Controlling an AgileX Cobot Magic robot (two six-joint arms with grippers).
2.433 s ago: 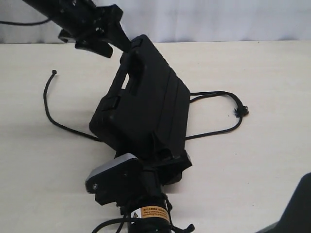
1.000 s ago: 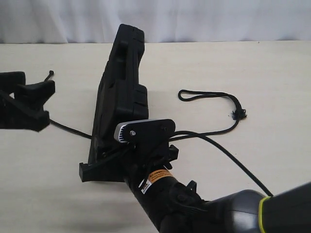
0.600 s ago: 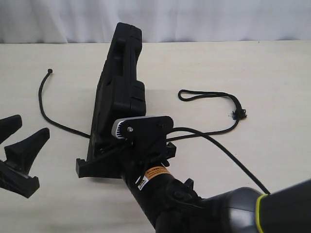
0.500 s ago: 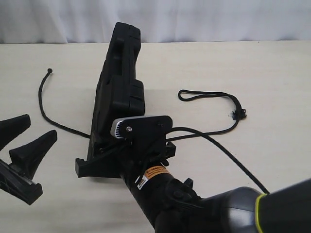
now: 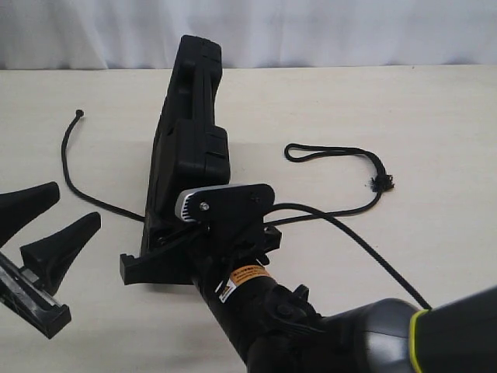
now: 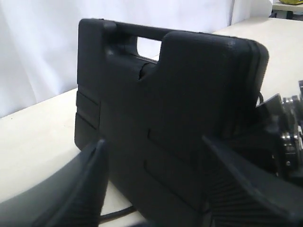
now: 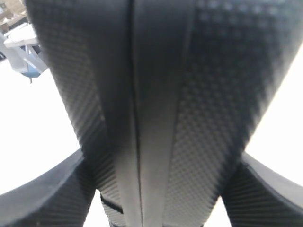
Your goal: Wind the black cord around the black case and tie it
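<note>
The black case [image 5: 190, 140] stands on its long edge on the pale table, handle slot along the top edge. My right gripper [image 5: 206, 249] is shut on its near end; the right wrist view shows the case's [image 7: 156, 71] edge wedged in my right gripper [image 7: 156, 189], a finger on each side. The black cord [image 5: 66, 167] passes under the case: its knobbed tip lies at the left, its loop and frayed knot [image 5: 382, 183] at the right. My left gripper [image 5: 74, 208] hovers open at the lower left, apart from the case. Its wrist view frames the case's [image 6: 189, 94] flat side past my left gripper [image 6: 154, 156].
The right arm [image 5: 349, 334] fills the lower right, and its glossy cable [image 5: 365, 249] arcs over the table toward the cord's right part. A white curtain [image 5: 349, 31] closes off the table's far edge.
My left gripper dropped from beside the cord's tip to the lower left, then crept right toward the case, staying open. The right gripper keeps the case standing, almost still.
</note>
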